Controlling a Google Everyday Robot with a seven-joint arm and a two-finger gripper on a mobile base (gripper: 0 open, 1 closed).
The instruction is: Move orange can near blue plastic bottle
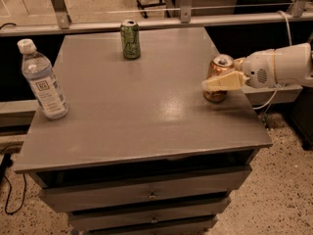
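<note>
The orange can (218, 68) stands upright near the right edge of the grey table (146, 106). My gripper (215, 81), on a white arm (276, 66) reaching in from the right, is at the can, and its cream-coloured end lies across the can's lower front. The blue plastic bottle (43, 80), clear with a white cap and white label, stands upright near the table's left edge, far from the can.
A green can (130, 39) stands at the back middle of the table. The table is a cabinet with drawers (151, 195) below. A metal rail (146, 22) runs behind it. A white cable (266, 102) hangs off the right side.
</note>
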